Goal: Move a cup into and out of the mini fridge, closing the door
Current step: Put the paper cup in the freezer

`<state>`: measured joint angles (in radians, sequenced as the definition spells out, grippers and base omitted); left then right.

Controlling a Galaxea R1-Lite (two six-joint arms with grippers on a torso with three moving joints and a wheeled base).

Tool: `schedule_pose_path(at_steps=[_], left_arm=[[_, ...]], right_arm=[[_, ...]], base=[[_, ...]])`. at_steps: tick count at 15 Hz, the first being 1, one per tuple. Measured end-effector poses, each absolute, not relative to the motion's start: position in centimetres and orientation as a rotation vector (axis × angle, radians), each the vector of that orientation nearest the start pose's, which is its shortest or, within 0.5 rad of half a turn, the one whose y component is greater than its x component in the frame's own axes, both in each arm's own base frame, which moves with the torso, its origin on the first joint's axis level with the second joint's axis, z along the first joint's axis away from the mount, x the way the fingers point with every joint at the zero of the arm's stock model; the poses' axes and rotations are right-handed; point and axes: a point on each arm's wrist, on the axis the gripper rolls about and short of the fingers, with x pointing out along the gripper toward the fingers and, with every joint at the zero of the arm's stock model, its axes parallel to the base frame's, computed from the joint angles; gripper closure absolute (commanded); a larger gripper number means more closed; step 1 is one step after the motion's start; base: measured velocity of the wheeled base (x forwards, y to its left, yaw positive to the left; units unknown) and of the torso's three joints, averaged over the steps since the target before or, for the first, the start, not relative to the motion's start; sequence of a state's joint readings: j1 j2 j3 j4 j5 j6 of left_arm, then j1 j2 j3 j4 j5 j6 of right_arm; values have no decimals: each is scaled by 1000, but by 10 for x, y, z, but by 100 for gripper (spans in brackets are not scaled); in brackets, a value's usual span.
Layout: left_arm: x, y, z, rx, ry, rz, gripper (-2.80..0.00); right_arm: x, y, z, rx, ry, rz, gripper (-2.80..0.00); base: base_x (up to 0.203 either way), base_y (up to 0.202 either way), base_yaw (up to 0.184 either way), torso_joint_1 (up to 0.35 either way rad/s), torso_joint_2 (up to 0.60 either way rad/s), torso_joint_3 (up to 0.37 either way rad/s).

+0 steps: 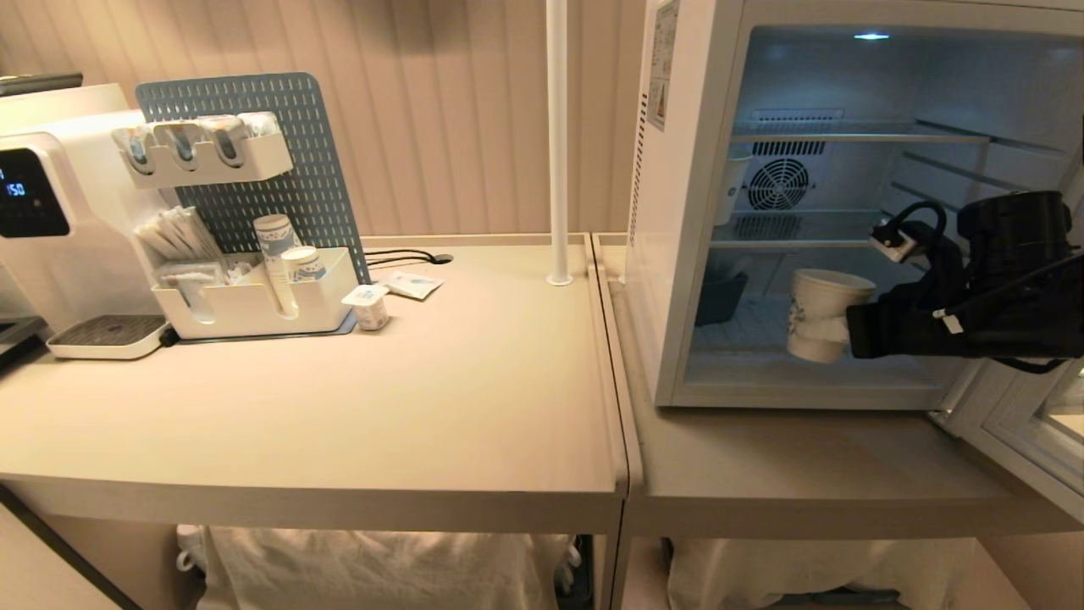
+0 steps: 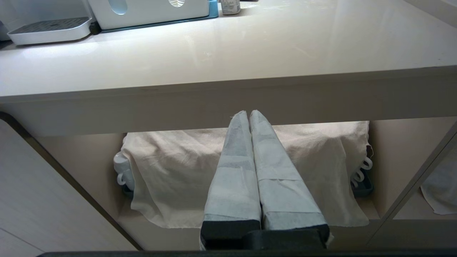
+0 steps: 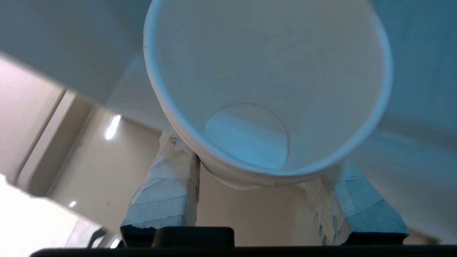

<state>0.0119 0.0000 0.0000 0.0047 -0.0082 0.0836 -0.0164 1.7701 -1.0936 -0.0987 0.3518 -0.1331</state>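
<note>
My right gripper (image 1: pixel 834 332) was clamped on the cup (image 1: pixel 823 313), one taped finger (image 3: pixel 167 192) on each side of its lower wall, and the cup hung between them, clear of any surface I could see. From the gripper the cup stood straight ahead, pinched at the fingertips, its long axis close to upright with the rolled rim tipped a little back toward my wrist, so the wrist camera looked down into its bare white bottom. My forearm reached in roughly level from the open side of the mini fridge (image 1: pixel 677 254), and the cup sat in the mouth of the lowest compartment, below the glass shelf (image 1: pixel 796 229) and above the fridge floor. I could not tell whether it was just inside the front frame or level with it. I judged that the next move turned on this: the way in and out ran along my forearm's own line, and the cup had shelf above and floor below, so it had to travel level. The door (image 1: pixel 1016 432) stood swung open beside and below my arm, on its outer side. My left gripper (image 2: pixel 249 113) was far from all this, parked in front of the table (image 2: pixel 228 89), fingers pressed together on nothing, so the right arm was plainly the nearer one.
</note>
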Motion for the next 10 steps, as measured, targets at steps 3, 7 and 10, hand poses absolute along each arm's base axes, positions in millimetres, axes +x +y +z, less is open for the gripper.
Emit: schedule_pose_path(at_steps=[3,7,10], left_arm=[[-23,0,75,84,5,3,0],[-23,0,75,84,5,3,0],[-23,0,75,84,5,3,0]], right_arm=[[330,2,187,-46,483,336,0],[333,3,185,-56,436,333,0],[339,3,180,-61,405,332,0]], base=[[0,0,0,0,0,0],[0,0,0,0,0,0],[0,0,0,0,0,0]])
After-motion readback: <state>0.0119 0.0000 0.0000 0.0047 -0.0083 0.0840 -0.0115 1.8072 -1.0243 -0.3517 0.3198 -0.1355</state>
